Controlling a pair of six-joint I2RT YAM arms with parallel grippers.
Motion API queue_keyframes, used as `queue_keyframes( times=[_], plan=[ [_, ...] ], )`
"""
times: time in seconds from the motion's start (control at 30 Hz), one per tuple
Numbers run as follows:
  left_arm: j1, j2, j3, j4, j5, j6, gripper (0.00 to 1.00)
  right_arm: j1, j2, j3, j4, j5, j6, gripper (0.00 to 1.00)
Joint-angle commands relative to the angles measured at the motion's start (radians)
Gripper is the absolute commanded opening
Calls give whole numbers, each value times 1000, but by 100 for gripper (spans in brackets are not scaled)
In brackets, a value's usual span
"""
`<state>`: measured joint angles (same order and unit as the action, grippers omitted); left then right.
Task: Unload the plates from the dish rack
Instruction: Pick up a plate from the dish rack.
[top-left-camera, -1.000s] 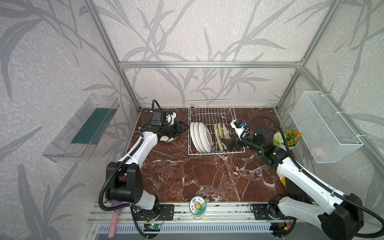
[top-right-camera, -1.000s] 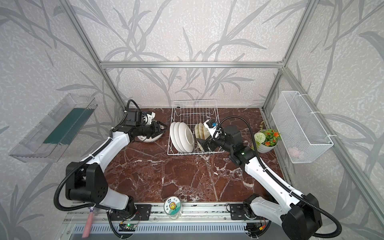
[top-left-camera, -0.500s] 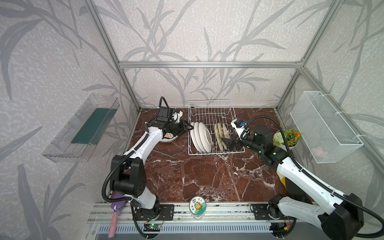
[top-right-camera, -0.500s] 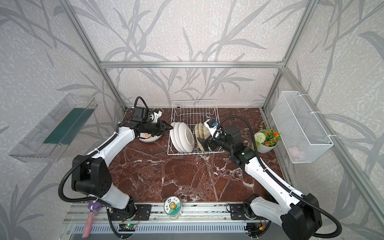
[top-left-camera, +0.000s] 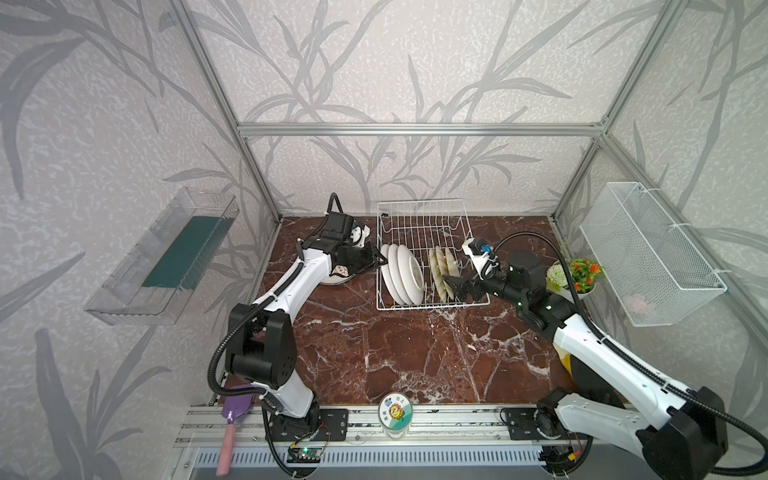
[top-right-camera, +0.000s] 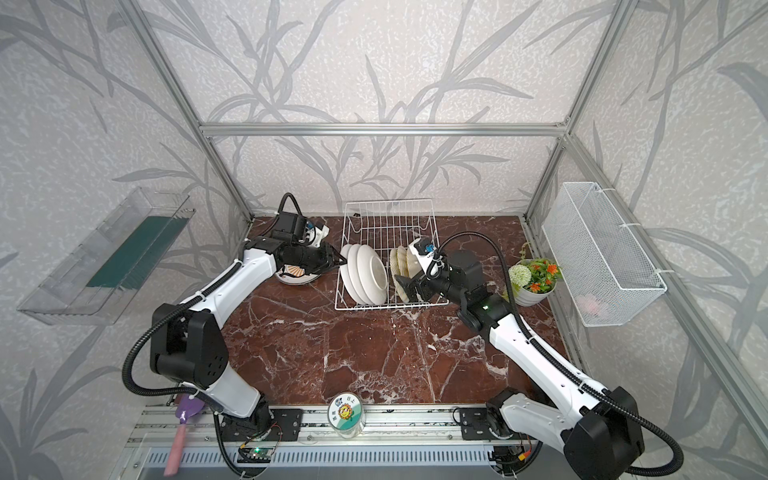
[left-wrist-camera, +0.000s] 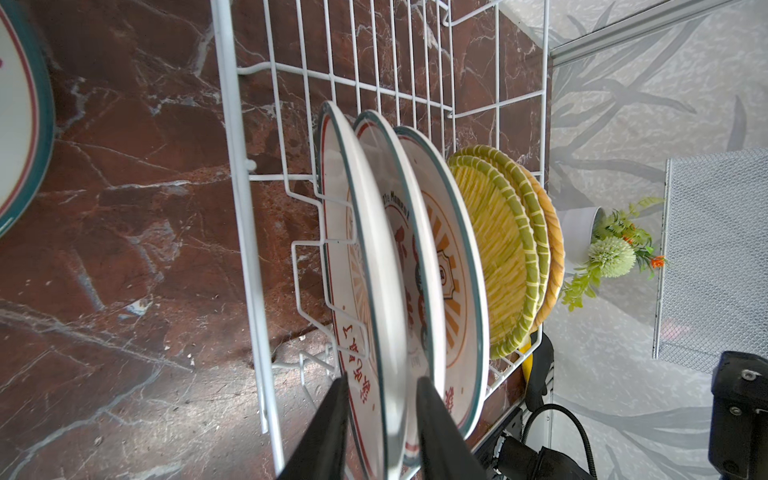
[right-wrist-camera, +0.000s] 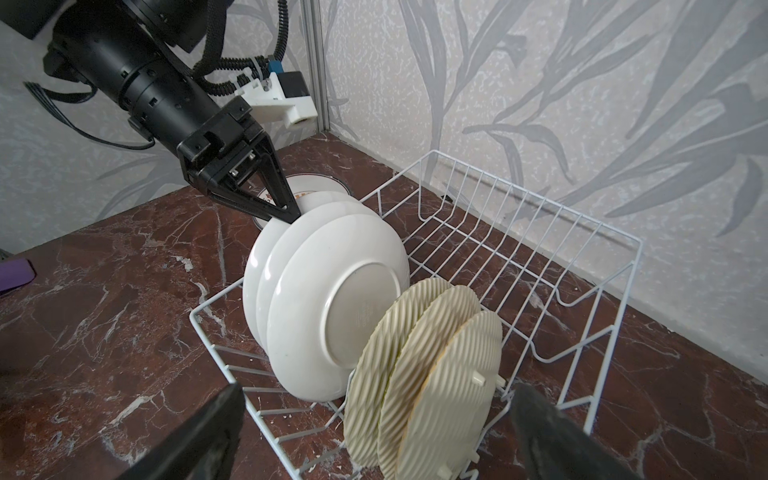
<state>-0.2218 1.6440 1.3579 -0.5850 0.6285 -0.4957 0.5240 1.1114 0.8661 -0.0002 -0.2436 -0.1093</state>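
Observation:
Three white plates (top-left-camera: 403, 274) (top-right-camera: 368, 278) (right-wrist-camera: 332, 299) stand on edge in the white wire dish rack (top-left-camera: 419, 202) (top-right-camera: 388, 203). Three woven plates (top-left-camera: 442, 270) (right-wrist-camera: 436, 353) stand beside them. Another white plate (top-left-camera: 336, 276) (left-wrist-camera: 20, 124) lies flat on the table left of the rack. My left gripper (top-left-camera: 380, 262) (left-wrist-camera: 381, 378) is at the rack's left side, its jaws narrowly open astride the rim of the nearest white plate. My right gripper (top-left-camera: 457, 286) (right-wrist-camera: 378, 390) stands wide open at the rack's front right, a finger on each side of the woven plates, touching none.
A potted plant (top-left-camera: 575, 274) stands right of the rack, close to my right arm. A white mesh basket (top-left-camera: 648, 253) hangs on the right wall and a clear tray (top-left-camera: 166, 257) on the left wall. A jar (top-left-camera: 395, 411) and a purple scoop (top-left-camera: 235, 411) sit at the front rail.
My left gripper has swung right, from over the flat plate to the rack's left side, and its jaws have narrowed around a white plate's rim. The right arm has stayed still.

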Motion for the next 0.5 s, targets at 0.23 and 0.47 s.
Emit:
queue_keyframes(
  times=[0.23, 0.47],
  plan=[
    [-16, 8, 21, -4, -7, -13, 21, 3, -15, -15, 3, 12, -7, 99],
    [-21, 17, 24, 0, -3, -20, 21, 2, -9, -12, 6, 10, -9, 99]
  ],
)
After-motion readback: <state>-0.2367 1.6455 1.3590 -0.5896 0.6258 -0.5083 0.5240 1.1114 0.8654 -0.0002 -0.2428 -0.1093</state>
